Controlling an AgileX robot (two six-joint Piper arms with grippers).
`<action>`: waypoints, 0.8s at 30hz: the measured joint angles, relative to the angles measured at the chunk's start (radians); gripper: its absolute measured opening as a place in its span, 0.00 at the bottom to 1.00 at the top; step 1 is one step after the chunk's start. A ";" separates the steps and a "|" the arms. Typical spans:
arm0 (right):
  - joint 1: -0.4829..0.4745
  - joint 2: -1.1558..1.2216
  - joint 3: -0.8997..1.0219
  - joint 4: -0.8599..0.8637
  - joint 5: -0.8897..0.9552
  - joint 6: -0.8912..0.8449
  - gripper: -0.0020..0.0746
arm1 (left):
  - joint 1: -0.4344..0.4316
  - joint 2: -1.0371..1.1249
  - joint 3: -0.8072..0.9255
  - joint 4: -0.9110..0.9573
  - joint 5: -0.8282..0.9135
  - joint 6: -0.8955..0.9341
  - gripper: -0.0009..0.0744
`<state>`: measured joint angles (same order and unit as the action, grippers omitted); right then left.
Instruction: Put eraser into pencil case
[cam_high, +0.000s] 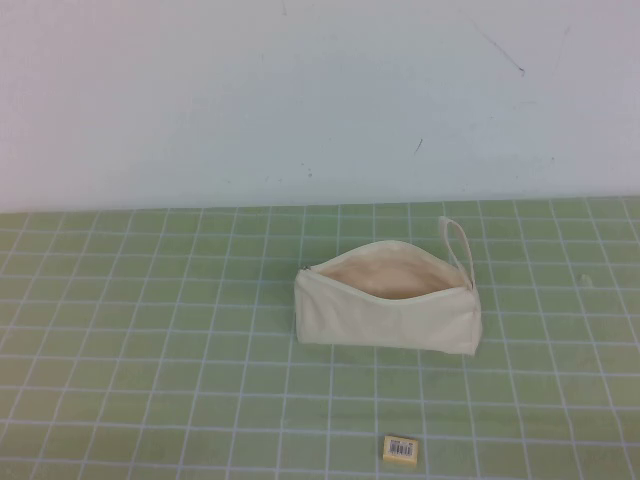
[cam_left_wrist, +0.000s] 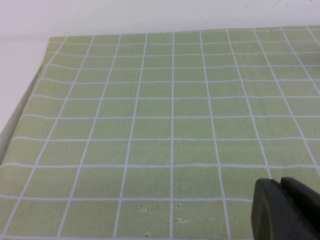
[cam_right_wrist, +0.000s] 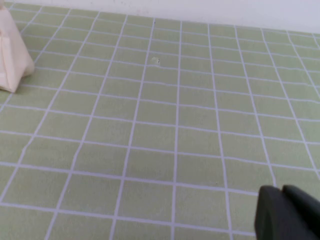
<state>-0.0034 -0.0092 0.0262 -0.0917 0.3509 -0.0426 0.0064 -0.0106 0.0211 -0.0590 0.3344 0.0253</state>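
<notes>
The cream-white pencil case (cam_high: 388, 309) lies in the middle of the green grid mat, zipper open, beige lining showing, loop strap (cam_high: 458, 248) at its right end. One end of it shows in the right wrist view (cam_right_wrist: 12, 55). The eraser (cam_high: 401, 449), a small tan block with a white barcode label, lies near the front edge, in front of the case. Neither arm shows in the high view. My left gripper (cam_left_wrist: 279, 186) is shut and empty above bare mat. My right gripper (cam_right_wrist: 281, 191) is shut and empty above bare mat, well away from the case.
The green grid mat (cam_high: 150, 340) covers the table up to a white wall (cam_high: 300, 90) at the back. The mat's left edge (cam_left_wrist: 22, 112) shows in the left wrist view.
</notes>
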 joint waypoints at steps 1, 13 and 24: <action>0.000 0.000 0.000 0.000 0.000 0.000 0.02 | 0.000 0.000 0.000 0.000 0.000 0.000 0.01; 0.000 0.000 0.000 0.004 0.000 0.000 0.02 | 0.000 0.000 0.000 0.000 0.000 0.000 0.01; 0.000 0.000 0.000 0.022 0.000 0.000 0.02 | 0.000 0.000 0.000 0.000 0.000 0.000 0.01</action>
<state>-0.0034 -0.0092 0.0262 -0.0701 0.3509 -0.0426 0.0064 -0.0106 0.0211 -0.0590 0.3344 0.0253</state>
